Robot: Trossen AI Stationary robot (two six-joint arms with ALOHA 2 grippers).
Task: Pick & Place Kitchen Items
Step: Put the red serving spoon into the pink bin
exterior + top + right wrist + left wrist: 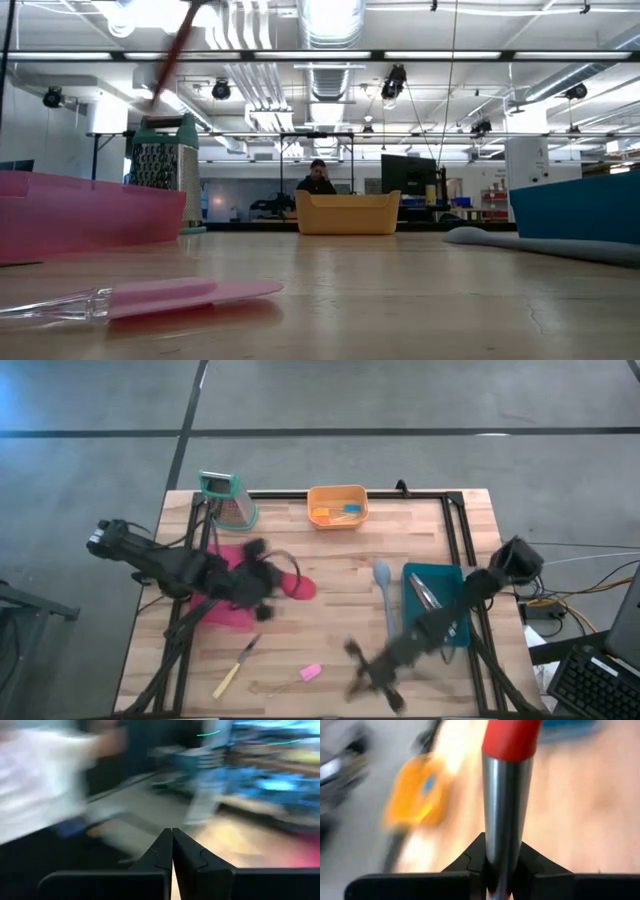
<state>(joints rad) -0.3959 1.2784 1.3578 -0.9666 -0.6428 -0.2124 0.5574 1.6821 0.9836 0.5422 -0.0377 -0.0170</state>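
Table [330, 575] carries two bins, apparently the sorting spots: pink bin [228, 610] on the left side, teal bin [440, 600] on the right, already with metal cutlery [427, 595] in it. Orange tub [337, 506] and grater [232, 500] stand at the far edge, out of the working area.

Left gripper [262, 595] hovers over the pink bin, clenched on the metal shaft of the red spoon [507, 795], the red part pointing away from the wrist (in the low view it shows as a red streak above the grater). Held above the bin like that, probably on its way in, though I can't tell if it's touching the bin.

Right gripper [362, 678] is raised near the front edge, fingers pressed together with nothing between them; likely missed or not yet reached a pick.

Still loose on the wood: pale-blue spoon [384, 592] just beside the teal bin, yellow knife [237, 668] and pink spatula [302, 676] near the front.
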